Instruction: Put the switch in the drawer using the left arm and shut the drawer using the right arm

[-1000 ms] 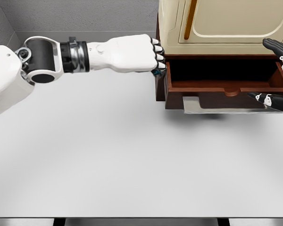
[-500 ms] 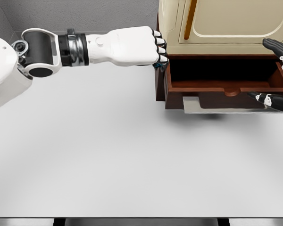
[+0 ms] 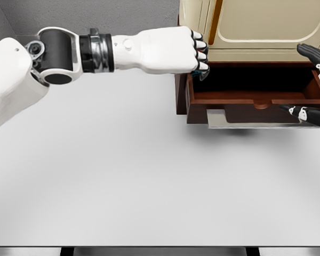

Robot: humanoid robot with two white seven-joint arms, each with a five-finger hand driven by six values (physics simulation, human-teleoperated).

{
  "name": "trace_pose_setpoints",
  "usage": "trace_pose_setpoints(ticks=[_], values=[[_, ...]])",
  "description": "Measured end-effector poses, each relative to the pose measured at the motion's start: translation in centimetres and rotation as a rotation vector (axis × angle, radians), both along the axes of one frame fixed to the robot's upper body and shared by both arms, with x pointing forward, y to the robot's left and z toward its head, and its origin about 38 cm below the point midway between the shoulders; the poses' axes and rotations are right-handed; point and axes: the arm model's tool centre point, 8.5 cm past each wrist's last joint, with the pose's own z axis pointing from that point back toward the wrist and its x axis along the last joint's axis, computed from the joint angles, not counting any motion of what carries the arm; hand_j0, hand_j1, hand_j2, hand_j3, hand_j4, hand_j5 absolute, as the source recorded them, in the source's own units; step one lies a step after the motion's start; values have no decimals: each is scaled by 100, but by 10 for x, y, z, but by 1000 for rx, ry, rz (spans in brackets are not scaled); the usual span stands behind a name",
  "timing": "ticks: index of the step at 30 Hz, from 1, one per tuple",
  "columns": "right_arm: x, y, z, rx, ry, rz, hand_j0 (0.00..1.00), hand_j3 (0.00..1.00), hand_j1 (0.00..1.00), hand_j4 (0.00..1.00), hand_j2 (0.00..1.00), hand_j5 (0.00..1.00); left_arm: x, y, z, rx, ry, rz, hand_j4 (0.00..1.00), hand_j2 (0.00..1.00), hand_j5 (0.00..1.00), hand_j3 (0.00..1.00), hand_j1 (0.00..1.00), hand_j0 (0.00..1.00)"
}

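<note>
Head view: the left hand (image 3: 173, 49) is seen extended from the picture's left on a white arm with a black wrist band; its fingers (image 3: 200, 53) are curled tightly into a fist, and a small dark, bluish object, taken to be the switch (image 3: 196, 76), is only partly seen under the knuckles, pinched inside the fist; its shape cannot be told, as most of it is hidden by the fingers. Directly beyond and below the left hand's knuckles the left end of the drawer (image 3: 256, 98) is found; the drawer is seen pulled open, brown-walled, with a dark interior, and the fist is held over its left corner. Above the drawer, to the right of the left hand, a cream cabinet (image 3: 266, 26) is shown with a panelled door and a slanted orange handle (image 3: 215, 21); beneath the drawer front a pale flat sheet (image 3: 224, 118) is seen jutting out over the table (image 3: 149, 176), which is spread grey-white below the left hand. At the far right edge the right hand (image 3: 313, 85) is partly shown; its black-tipped fingers are spread apart, one above the drawer's right end and one by its front edge, and nothing is gripped by them; whether the drawer is touched cannot be told.
</note>
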Motion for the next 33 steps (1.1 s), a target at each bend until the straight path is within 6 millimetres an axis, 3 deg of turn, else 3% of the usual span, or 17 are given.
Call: trace_pose_setpoints(ticks=[15,33], values=[[0,0,0,0,0,0,100,100,100,100,100,100,-12,-41,9,-32,-9,-85,48,48,48,48,48,48],[0,0,0,0,0,0,100,100,100,100,100,100,-18,-60,7,-30,-4,-122,49,49,49,49,49,49]])
